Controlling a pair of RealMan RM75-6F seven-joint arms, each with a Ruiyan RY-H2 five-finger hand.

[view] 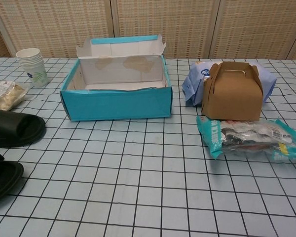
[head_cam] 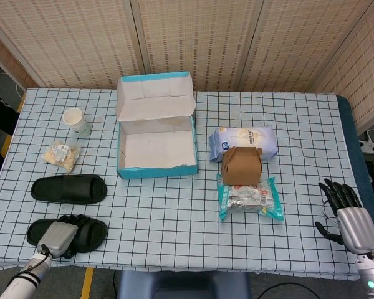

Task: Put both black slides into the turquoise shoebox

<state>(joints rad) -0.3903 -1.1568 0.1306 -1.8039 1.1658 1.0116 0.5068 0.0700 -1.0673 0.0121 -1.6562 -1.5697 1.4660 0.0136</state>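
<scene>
Left hand (head_cam: 61, 235) at lower left, fingers draped over the near slide (head_cam: 81, 232); real grip cannot tell. Far slide (head_cam: 69, 189) just above it. Open shoebox (head_cam: 156, 167) upper centre, empty. Right hand (head_cam: 348, 215) lower right, fingers apart, holding nothing. Cup (head_cam: 76, 121) upper left.

Lab — woven screens (head_cam: 193, 37), checkered table (head_cam: 174, 212)
</scene>
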